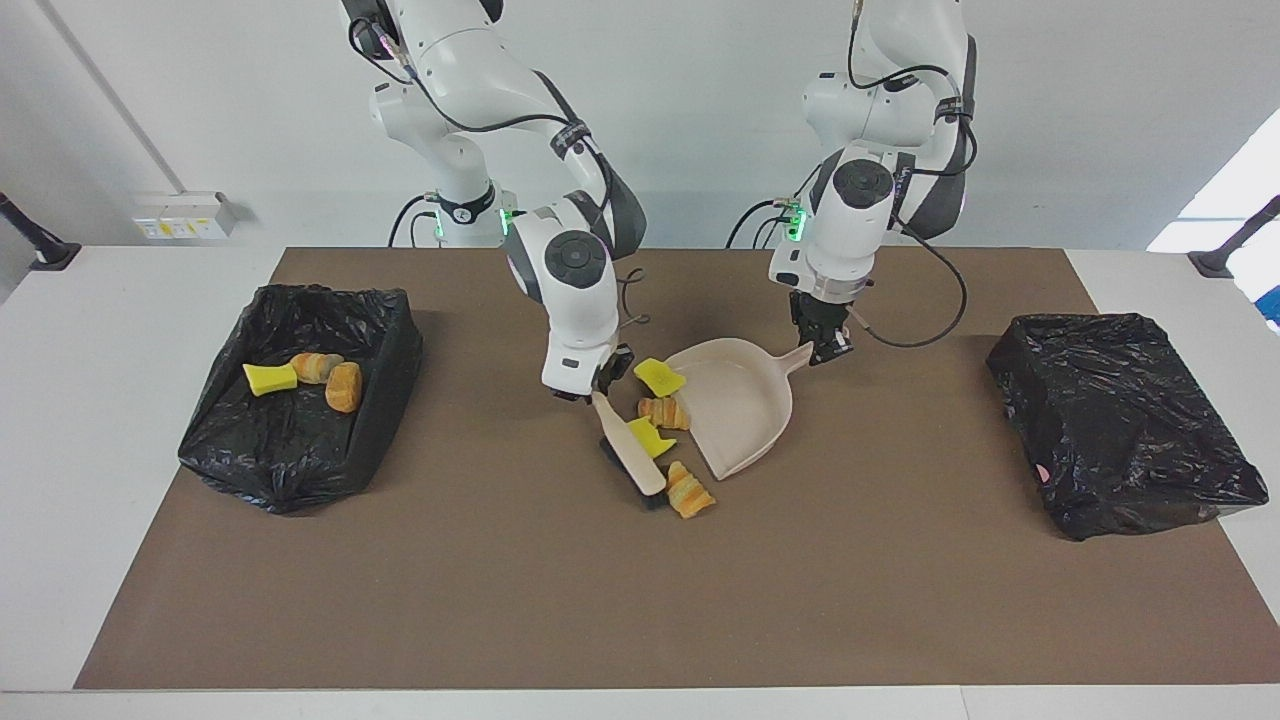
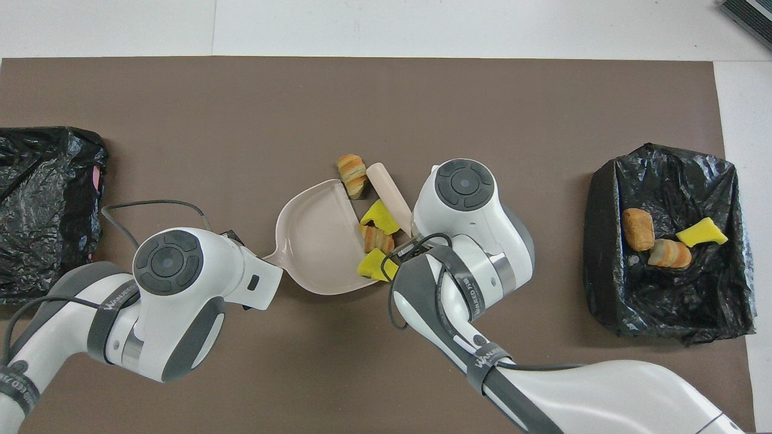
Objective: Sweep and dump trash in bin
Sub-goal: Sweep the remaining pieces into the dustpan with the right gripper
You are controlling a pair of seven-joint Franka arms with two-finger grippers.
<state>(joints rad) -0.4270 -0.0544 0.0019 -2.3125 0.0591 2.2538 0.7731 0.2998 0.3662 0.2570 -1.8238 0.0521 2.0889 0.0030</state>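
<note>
Two bins lined with black bags stand on the bench: one [image 1: 300,400] at the right arm's end, one [image 1: 1120,420] at the left arm's end.

Seven bits of trash in all. Three lie in the right arm's bin: one yellow wedge [image 1: 268,378] and two bread pieces [image 1: 316,366] [image 1: 343,386]. Four lie by the pan's mouth: two yellow wedges [image 1: 660,377] [image 1: 650,437] and two croissant pieces [image 1: 664,412] [image 1: 689,490].

One dustpan [image 1: 745,400]. One brush [image 1: 628,447]. Two arms.
</note>
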